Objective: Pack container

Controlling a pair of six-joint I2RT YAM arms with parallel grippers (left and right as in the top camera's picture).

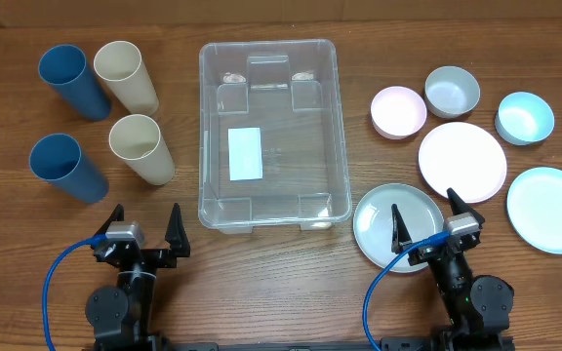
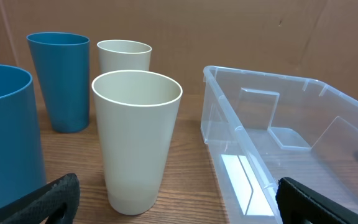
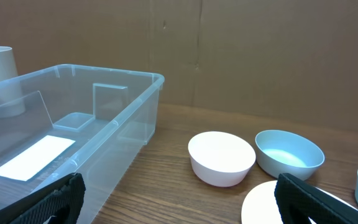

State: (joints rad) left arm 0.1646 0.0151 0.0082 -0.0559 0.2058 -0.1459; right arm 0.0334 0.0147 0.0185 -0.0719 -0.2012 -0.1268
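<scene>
Overhead: L tool (image 1: pixel 145 216) & R tool (image 1: pixel 423 205) both spread wide, holding nothing, at near tabletop (image 1: pixel 261 283) edge; container (image 1: pixel 301 166) empty, ahead & between them; cups (image 1: pixel 140 148) ahead of L, bowls (image 1: pixel 399 110) & plates (image 1: pixel 461 161) ahead of R, prob. sorted so each arm packs its own side.

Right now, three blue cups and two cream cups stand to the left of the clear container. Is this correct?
Not quite. The overhead view shows two blue cups, not three. The two cream cups do stand to the left of the clear container.
</scene>
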